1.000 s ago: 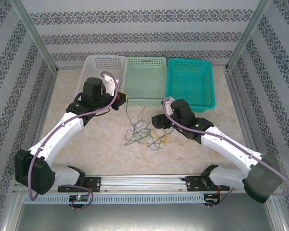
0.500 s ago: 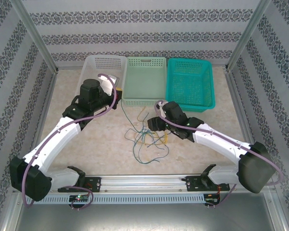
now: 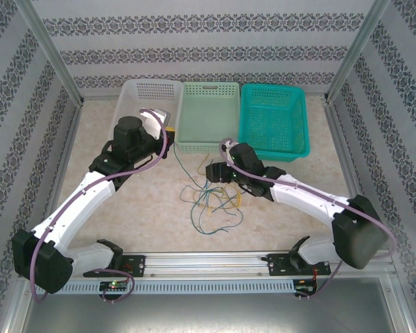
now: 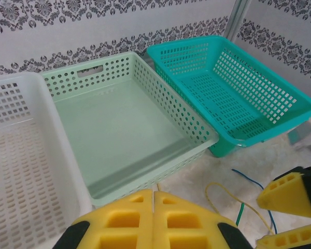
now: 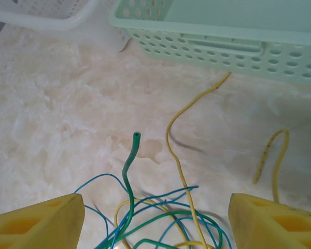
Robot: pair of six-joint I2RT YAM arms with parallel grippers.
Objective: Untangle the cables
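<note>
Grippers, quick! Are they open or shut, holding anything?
Left gripper: shut; whether it grips anything cannot be told.
Right gripper: open above the cables, holding nothing.

Bright, even, diffuse light. Soft, faint shadows lie beside the cables [image 5: 169,136]. Overhead view sharp; wrist views slightly soft, with mild sheen inside the green basket [image 4: 166,104].
</note>
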